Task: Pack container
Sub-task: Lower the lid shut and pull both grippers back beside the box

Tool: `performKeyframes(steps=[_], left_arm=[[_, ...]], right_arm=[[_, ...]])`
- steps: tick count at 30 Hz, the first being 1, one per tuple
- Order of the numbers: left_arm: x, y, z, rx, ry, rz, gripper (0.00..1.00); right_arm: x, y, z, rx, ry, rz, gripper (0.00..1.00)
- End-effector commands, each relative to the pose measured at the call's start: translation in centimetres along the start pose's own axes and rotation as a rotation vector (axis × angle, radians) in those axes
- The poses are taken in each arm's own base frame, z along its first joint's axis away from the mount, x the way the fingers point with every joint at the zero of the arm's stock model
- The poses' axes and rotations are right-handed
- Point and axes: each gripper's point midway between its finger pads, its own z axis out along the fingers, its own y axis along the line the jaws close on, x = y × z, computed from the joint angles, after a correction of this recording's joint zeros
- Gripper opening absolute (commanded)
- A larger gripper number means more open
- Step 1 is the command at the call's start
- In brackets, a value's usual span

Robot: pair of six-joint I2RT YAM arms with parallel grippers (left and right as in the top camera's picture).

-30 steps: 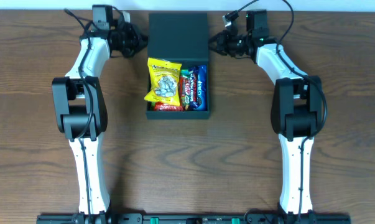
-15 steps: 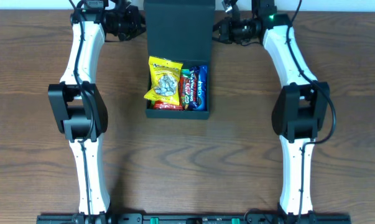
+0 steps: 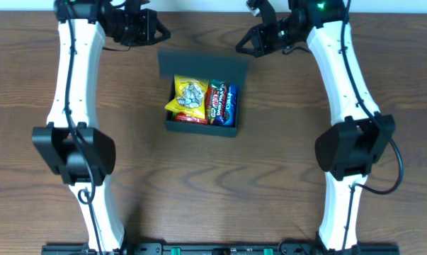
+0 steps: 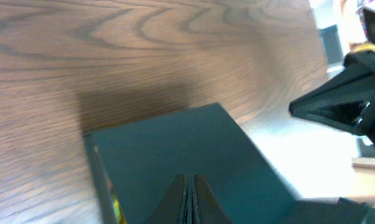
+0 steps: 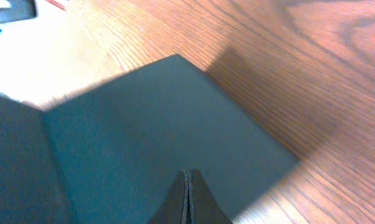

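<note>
snack packets [image 3: 202,101] in container [image 3: 199,129] overhead only; wrist views: left pincer [image 4: 190,182], right pincer [image 5: 187,177] closed but empty

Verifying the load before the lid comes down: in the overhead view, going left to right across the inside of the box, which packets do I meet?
yellow packet → red-and-green packet → blue packet, all lying in the container.
</note>
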Motion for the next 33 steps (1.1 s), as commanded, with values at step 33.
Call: performKeyframes(steps=[33], left_arm=[[16.1, 8.6, 10.5, -0.044, 0.332, -0.354, 0.06]], right_arm=[[9.5, -7.6, 9.2, 0.177, 0.168, 0.300, 0.01]])
